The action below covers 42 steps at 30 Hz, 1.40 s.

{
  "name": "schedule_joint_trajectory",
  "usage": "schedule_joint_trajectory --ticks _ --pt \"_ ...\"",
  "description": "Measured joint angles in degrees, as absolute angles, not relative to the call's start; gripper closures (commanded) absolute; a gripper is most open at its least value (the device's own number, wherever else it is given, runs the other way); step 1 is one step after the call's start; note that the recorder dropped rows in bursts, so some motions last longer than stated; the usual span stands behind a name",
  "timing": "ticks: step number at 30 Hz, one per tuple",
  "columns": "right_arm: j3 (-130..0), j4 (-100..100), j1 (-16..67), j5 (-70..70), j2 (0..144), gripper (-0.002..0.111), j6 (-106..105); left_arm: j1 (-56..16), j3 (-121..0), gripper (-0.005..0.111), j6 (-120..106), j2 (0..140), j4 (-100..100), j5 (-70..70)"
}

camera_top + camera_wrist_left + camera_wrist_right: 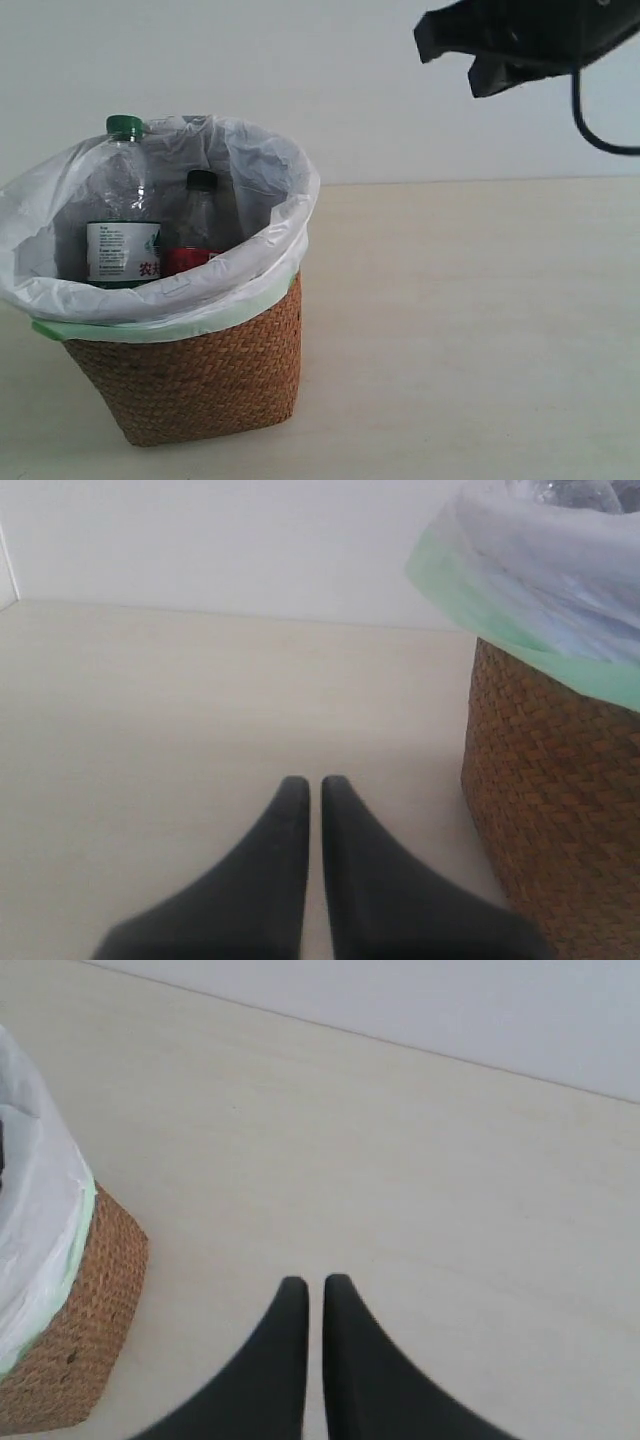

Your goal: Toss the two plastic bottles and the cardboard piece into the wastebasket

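The brown wicker wastebasket (200, 380) with its white bag stands at the left of the table. Inside it stand the green-capped bottle (122, 210) and the black-capped, red-labelled bottle (198, 225). The cardboard piece is not visible in any view. My left gripper (308, 782) is shut and empty, low over the table beside the wastebasket (555, 810). My right gripper (309, 1282) is shut and empty too, above bare table to the right of the wastebasket (75, 1330). Part of the right arm (520, 40) shows dark at the top right of the exterior view.
A pale wooden table (470, 330) runs to a plain white wall (350, 90). A black cable (595, 130) hangs from the right arm.
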<state>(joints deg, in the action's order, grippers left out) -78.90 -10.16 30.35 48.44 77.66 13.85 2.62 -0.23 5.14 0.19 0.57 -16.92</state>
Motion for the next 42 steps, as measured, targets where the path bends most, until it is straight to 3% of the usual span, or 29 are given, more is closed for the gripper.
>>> schedule_joint_trajectory --ticks 7,14,25,38,42 --pt "-45.13 -9.31 30.35 21.95 53.27 0.108 16.08 2.62 -0.23 0.103 5.14 0.19 0.57 -16.92" --pt "-25.33 -9.08 30.35 17.22 31.27 0.108 16.61 2.62 -0.23 0.103 5.14 0.19 0.57 -16.92" --pt "-22.62 -5.05 30.35 28.24 22.57 0.108 27.78 2.62 -0.23 0.103 5.14 0.19 0.57 -16.92" --pt "-22.49 -6.56 30.35 28.66 22.53 0.108 28.16 2.62 -0.23 0.103 5.14 0.19 0.57 -16.92" --pt "-15.03 -9.53 26.87 19.81 15.51 0.108 28.16 2.62 -0.23 0.103 5.14 0.19 0.57 -16.92"
